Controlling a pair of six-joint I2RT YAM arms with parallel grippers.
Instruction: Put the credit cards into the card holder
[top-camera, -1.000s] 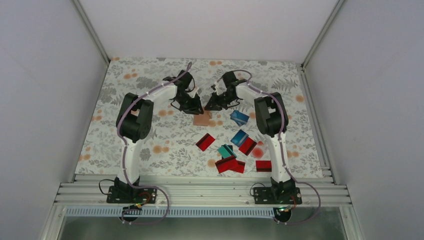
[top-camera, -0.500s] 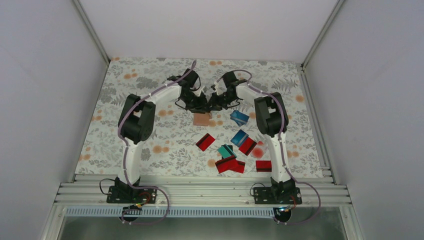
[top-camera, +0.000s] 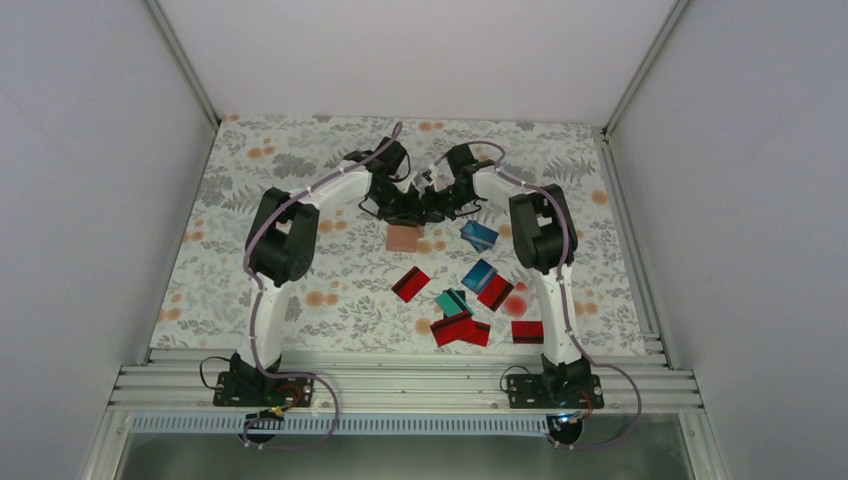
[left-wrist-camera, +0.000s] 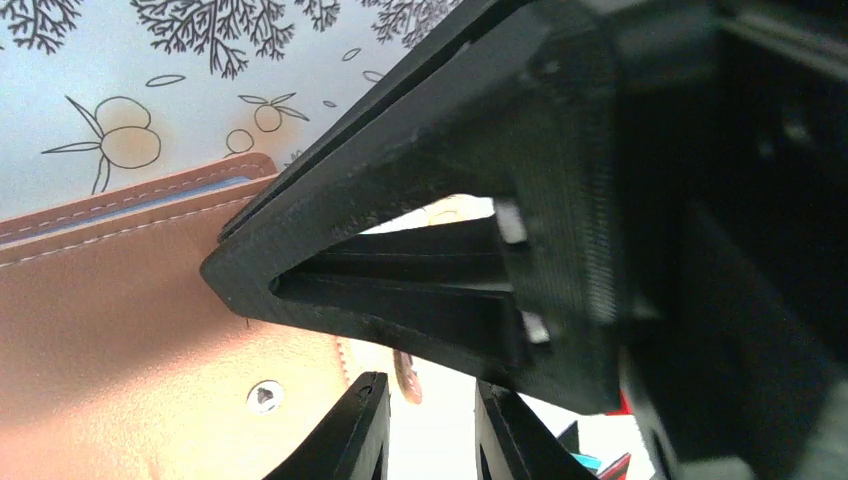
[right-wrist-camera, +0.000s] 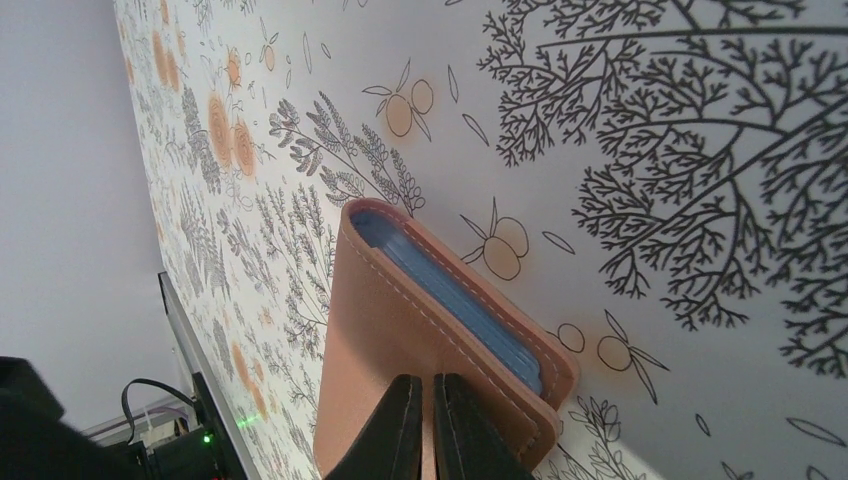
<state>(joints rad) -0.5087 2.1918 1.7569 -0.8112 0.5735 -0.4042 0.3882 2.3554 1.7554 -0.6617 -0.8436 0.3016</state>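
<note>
The tan card holder (top-camera: 403, 238) lies flat at mid-table, with blue credit cards (right-wrist-camera: 450, 292) showing edge-on in its open slot. My right gripper (right-wrist-camera: 426, 425) is shut, and its tips rest on the holder's top face (right-wrist-camera: 385, 350). My left gripper (left-wrist-camera: 430, 440) is open by a narrow gap with nothing in it. It hovers past the holder's edge (left-wrist-camera: 120, 330), near the snap dot (left-wrist-camera: 264, 396). The right gripper's black body (left-wrist-camera: 480, 250) fills most of the left wrist view. Loose credit cards lie nearer: blue (top-camera: 479, 235), blue (top-camera: 479, 275), red (top-camera: 410, 284), teal (top-camera: 452, 301).
More red cards lie toward the near right (top-camera: 495, 292), (top-camera: 460, 328), (top-camera: 527, 330). Both gripper heads (top-camera: 418, 203) crowd together just behind the holder. The floral table cover (top-camera: 260, 270) ends at a metal rail (top-camera: 400, 380) near the arm bases.
My left gripper has swung right, closing in on the right gripper behind the holder. The right gripper has stayed shut on the holder's face. The loose cards have not moved.
</note>
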